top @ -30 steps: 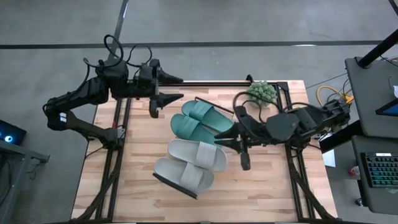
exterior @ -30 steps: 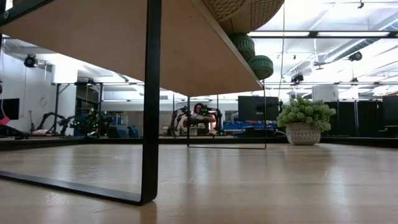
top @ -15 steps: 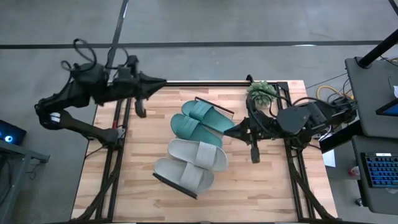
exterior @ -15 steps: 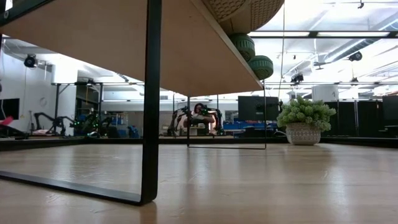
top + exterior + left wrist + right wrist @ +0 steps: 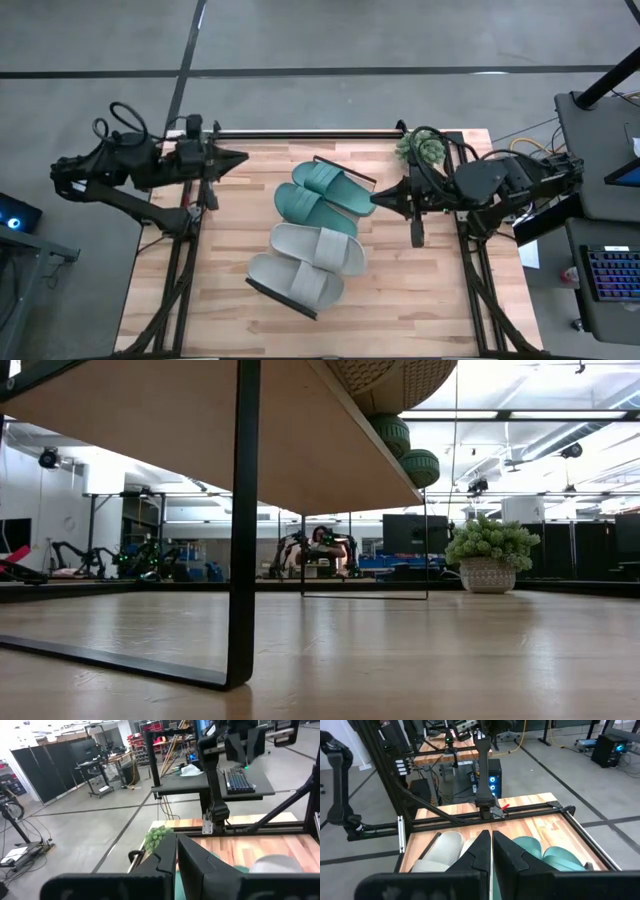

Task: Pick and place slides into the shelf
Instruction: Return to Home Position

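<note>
Left gripper (image 5: 238, 157) is seen in the high view at the table's rear left edge, and the right gripper (image 5: 378, 198) just beside the teal slides (image 5: 325, 195). Both are carried empty. All four slides are laid on the shelf (image 5: 282, 298), the grey slides (image 5: 305, 265) next to the teal pair. No slide is left on the tabletop (image 5: 230, 250), so the placing is judged complete, with only the parking of the arms outstanding. Most of the shelf is covered, and only its dark frame edges can be made out.

From the low view only the shelf's underside (image 5: 200, 440), a leg and overhanging slide ends are offered. A potted plant (image 5: 490, 555) stands beyond, and neither arm is shown.

In the left wrist view the left gripper (image 5: 176, 851) is shown with its fingers pressed together, and the slides are largely masked behind them.

In the right wrist view the right gripper (image 5: 490, 845) is likewise closed on nothing, with the grey slides (image 5: 445, 847) and teal slides (image 5: 545, 852) cut off below.
</note>
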